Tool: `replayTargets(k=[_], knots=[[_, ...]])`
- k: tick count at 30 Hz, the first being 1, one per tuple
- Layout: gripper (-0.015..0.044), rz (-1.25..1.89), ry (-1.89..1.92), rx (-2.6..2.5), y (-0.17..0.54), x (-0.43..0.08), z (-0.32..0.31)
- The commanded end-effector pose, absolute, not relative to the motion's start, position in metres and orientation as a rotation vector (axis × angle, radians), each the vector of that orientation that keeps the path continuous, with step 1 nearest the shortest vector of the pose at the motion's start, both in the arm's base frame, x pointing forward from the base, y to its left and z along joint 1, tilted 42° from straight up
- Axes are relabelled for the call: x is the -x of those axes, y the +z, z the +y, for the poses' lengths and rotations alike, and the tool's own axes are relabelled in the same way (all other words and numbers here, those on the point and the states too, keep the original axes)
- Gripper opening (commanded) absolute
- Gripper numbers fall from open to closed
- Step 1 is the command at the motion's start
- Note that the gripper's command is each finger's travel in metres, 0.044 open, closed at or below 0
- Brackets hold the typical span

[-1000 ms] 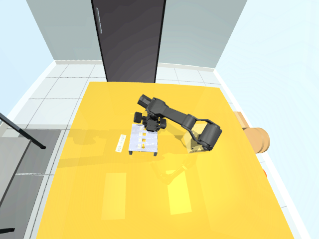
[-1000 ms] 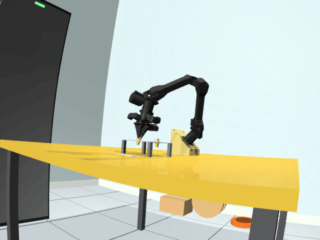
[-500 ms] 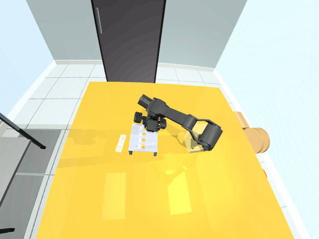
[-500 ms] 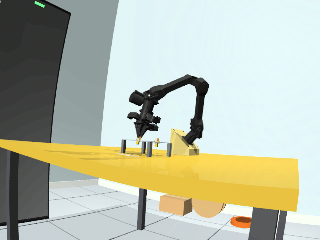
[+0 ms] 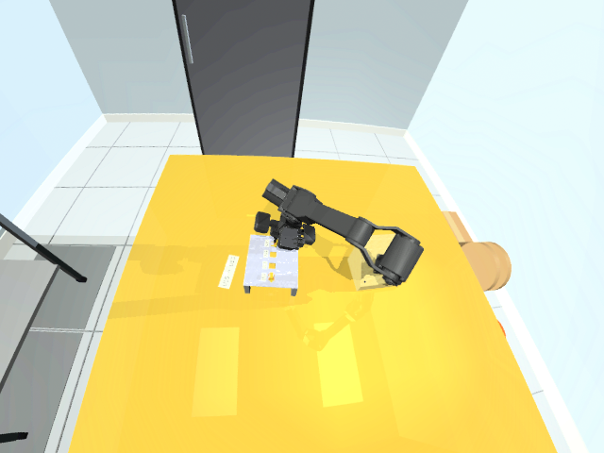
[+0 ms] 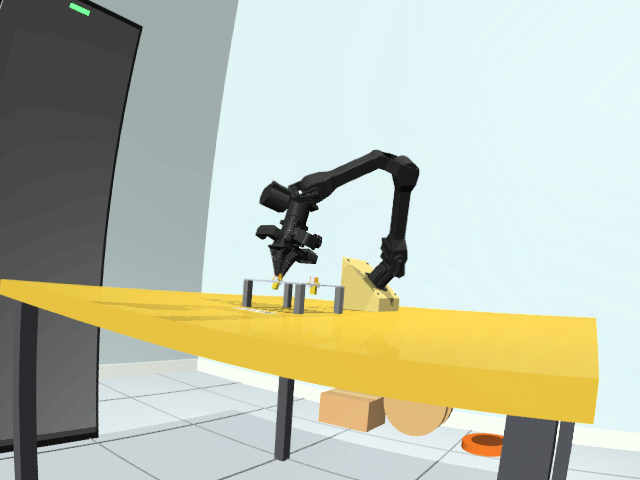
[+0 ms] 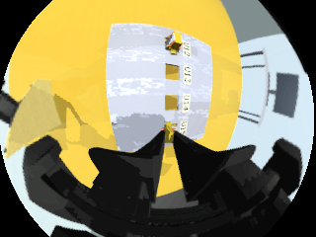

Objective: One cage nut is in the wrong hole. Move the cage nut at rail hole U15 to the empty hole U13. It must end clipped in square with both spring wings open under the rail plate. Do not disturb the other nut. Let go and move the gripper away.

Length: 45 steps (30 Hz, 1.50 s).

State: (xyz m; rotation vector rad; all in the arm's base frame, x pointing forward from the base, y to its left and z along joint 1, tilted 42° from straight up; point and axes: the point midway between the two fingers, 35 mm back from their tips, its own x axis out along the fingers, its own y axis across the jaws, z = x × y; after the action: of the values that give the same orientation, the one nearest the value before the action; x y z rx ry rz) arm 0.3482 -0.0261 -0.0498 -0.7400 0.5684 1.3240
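Gripper (image 5: 276,244) (image 6: 279,275) (image 7: 169,132) has its tips pinched on the U15 cage nut (image 6: 277,282) (image 7: 169,129), which sits at its starting hole, so yeah, pretty early days. Hole U13 (image 5: 272,265) (image 7: 172,72) is empty, the other nut (image 5: 271,276) (image 6: 313,285) (image 7: 173,42) sits at U12. Lifting out, moving, clipping in, letting go and backing off all remain.
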Motion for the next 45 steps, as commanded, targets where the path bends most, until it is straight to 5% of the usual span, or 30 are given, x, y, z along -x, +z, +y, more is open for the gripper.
replayTargets(k=[1,45], knots=[[0.0031,0.563,1.313,0.74,-0.0483,-0.3485,-0.026],[0.0031,0.54,1.264,0.75,-0.0486,-0.3463,-0.026]])
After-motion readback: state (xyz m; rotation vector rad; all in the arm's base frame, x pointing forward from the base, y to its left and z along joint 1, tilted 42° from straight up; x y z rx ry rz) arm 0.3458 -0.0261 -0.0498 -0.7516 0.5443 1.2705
